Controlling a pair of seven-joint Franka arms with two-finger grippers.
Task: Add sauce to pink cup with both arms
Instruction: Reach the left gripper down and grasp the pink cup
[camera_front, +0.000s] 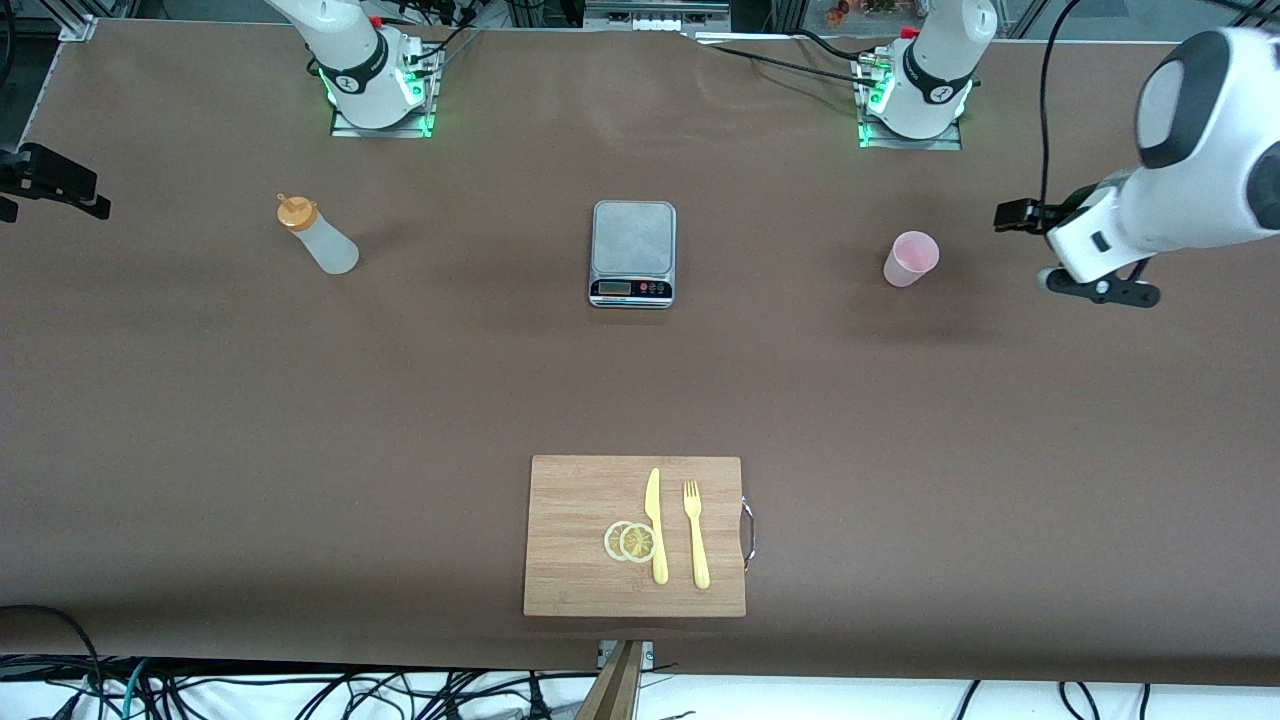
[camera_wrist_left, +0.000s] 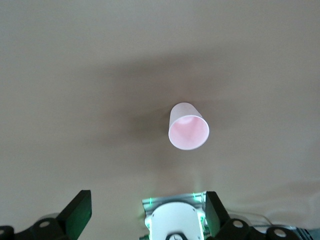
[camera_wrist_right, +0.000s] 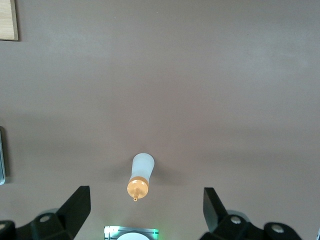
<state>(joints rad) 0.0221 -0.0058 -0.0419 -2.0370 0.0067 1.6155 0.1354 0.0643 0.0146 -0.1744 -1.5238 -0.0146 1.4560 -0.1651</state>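
Observation:
The pink cup (camera_front: 910, 259) stands upright and empty on the brown table toward the left arm's end; it also shows in the left wrist view (camera_wrist_left: 188, 127). The whitish squeeze bottle (camera_front: 318, 240) with an orange nozzle cap stands toward the right arm's end and shows in the right wrist view (camera_wrist_right: 140, 175); no brown sauce shows through it. My left gripper (camera_wrist_left: 148, 214) (camera_front: 1100, 288) is open and empty, high over the table beside the cup. My right gripper (camera_wrist_right: 146, 207) is open and empty, high over the table beside the bottle, a black part at the front view's edge (camera_front: 50, 180).
A steel kitchen scale (camera_front: 632, 252) sits mid-table between bottle and cup. A wooden cutting board (camera_front: 570, 560), nearer the front camera, carries a yellow knife (camera_front: 655, 525), a yellow fork (camera_front: 696, 533) and two lemon slices (camera_front: 630, 541). Both arm bases (camera_front: 380, 90) (camera_front: 915, 100) stand at the table's edge.

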